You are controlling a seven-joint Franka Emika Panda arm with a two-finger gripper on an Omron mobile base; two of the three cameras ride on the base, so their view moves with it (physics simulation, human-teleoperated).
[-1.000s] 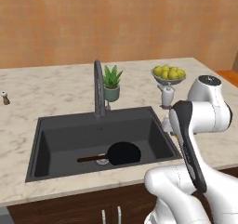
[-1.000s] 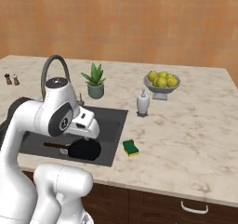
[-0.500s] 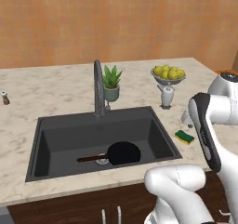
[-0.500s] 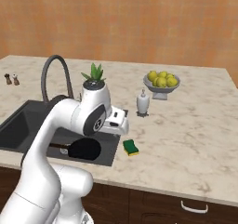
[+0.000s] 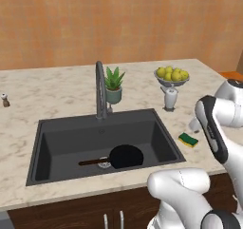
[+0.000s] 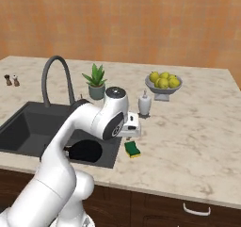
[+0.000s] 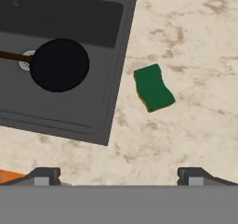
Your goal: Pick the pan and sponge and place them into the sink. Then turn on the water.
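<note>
The black pan [image 5: 126,156] [image 6: 87,150] [image 7: 59,64] lies flat on the floor of the dark grey sink [image 5: 66,140] [image 6: 26,122] [image 7: 69,14], its brown handle pointing away over the drain. On the counter just right of the sink's rim rests the sponge [image 5: 188,139] [image 6: 132,149] [image 7: 154,87], green side up. My gripper [image 7: 118,177] [image 6: 132,127] hangs above the counter near the sponge, open, with nothing between its fingers. No water runs from the arched tap [image 5: 100,88] [image 6: 52,73].
Behind the sink stands a potted plant [image 5: 114,87]. A bowl of lemons [image 5: 172,76] and a white soap dispenser [image 5: 170,98] are at the back right. Small shakers [image 6: 12,80] sit at the far left. The counter's front edge is close to the sponge.
The arm has swung right, from over the sink to above the counter by the sponge. The gripper stayed open. Pan and sponge have not moved.
</note>
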